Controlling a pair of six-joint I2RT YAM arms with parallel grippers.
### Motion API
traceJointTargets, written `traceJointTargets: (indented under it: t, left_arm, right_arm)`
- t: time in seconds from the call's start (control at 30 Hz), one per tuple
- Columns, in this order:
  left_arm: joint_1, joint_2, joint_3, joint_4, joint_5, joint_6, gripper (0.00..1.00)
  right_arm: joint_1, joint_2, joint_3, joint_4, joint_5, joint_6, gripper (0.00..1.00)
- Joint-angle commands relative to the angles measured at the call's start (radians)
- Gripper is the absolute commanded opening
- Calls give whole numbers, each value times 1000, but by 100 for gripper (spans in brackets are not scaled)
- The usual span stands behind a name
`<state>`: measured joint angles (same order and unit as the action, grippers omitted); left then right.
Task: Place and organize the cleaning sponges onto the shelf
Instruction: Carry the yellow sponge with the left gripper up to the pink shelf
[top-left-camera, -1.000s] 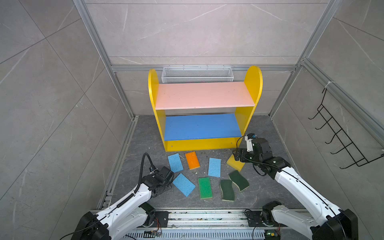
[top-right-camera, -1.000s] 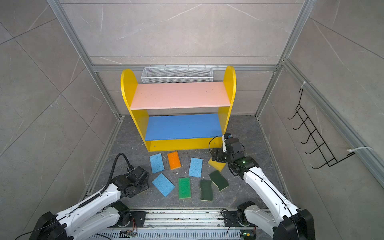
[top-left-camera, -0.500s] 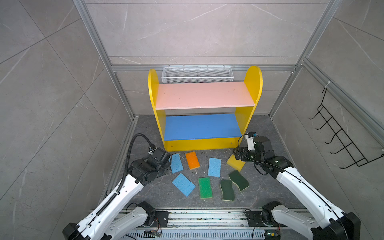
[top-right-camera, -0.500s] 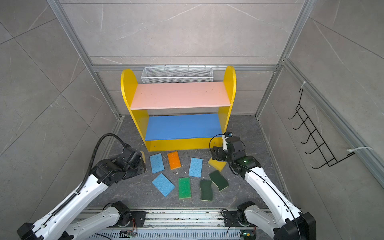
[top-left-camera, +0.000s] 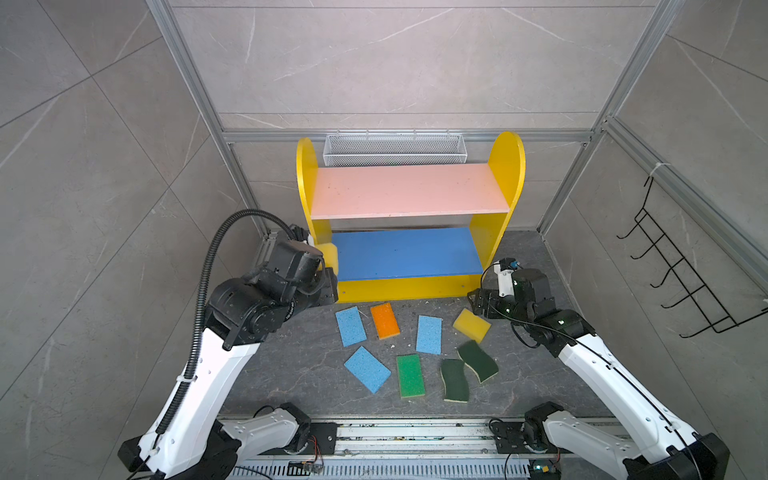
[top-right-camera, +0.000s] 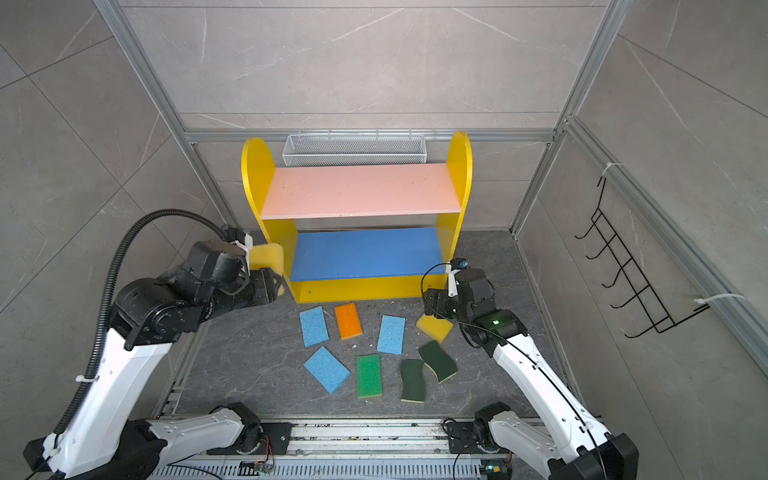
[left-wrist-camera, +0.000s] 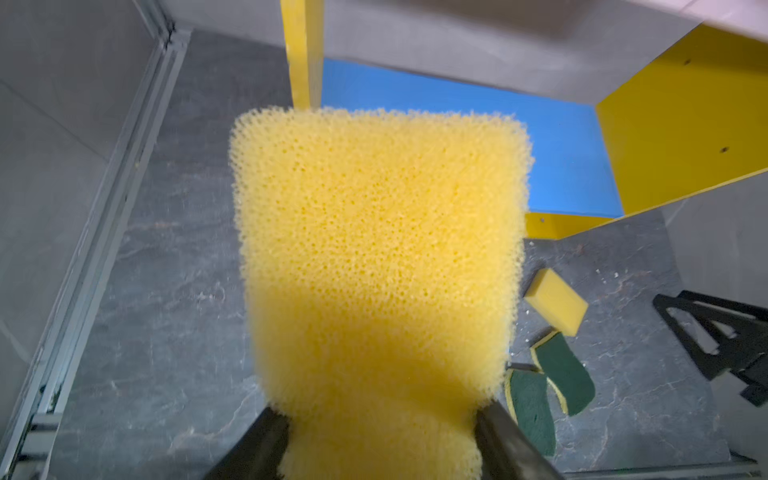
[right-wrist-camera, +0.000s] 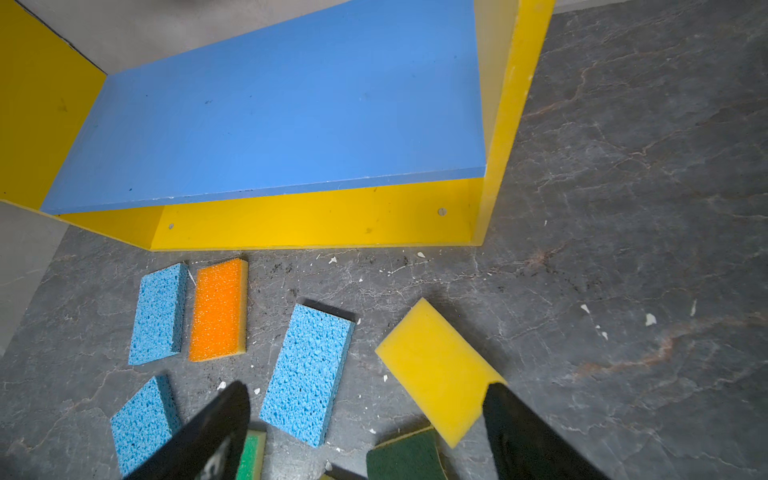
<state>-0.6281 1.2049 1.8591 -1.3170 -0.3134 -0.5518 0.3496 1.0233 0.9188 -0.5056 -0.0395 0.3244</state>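
Note:
My left gripper (left-wrist-camera: 380, 428) is shut on a thick yellow sponge (left-wrist-camera: 374, 249), held in the air by the shelf's (top-left-camera: 409, 195) left side panel, level with the blue board (top-left-camera: 407, 253). Both boards are bare. My right gripper (right-wrist-camera: 365, 415) hangs open low over the floor, straddling a light blue sponge (right-wrist-camera: 307, 374) and a second yellow sponge (right-wrist-camera: 436, 365). On the floor before the shelf lie two more light blue sponges (top-left-camera: 350, 326) (top-left-camera: 367, 369), an orange one (top-left-camera: 385, 320), a green one (top-left-camera: 410, 375) and two dark green scourers (top-left-camera: 454, 380) (top-left-camera: 478, 360).
A white mesh basket (top-left-camera: 395, 148) hangs on the back wall behind the shelf. A black hook rack (top-left-camera: 681, 282) is on the right wall. Metal frame posts stand at the corners, and the arms' base rail (top-left-camera: 415, 432) runs along the front.
My left arm has risen from the front left floor and swung back to the shelf's left panel with the yellow sponge. The right arm has hardly moved.

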Motion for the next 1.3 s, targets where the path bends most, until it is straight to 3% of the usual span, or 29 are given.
traceJointTargets:
  t: [0.0,0.17,0.27,0.5,0.6,0.8,1.27]
  left_arm:
    - [-4,87,176,-68,23,128,54]
    - [-8,265,466,-121,39,214,54]
    - [-10,317,553,-75,34,265,53]
    - [-10,322,476,202,-47,351,53]
    - [-9,338,472,267,-118,360,54]
    - [-8,375,447,402,-154,411,55]
    - [1,495,451,518,-355,490,58]
  right_arm:
    - [5,-6,38,-31,-18,-13,89]
    - [5,-5,49,-39,-18,-14,89]
    - [5,-1,51,-40,-19,-13,90]
    - [5,19,56,-44,-26,-14,89]
    - [5,23,54,-47,-25,-18,90]
    - [5,32,52,-50,-28,-21,89]
    - [5,54,70,-54,-46,-19,90]
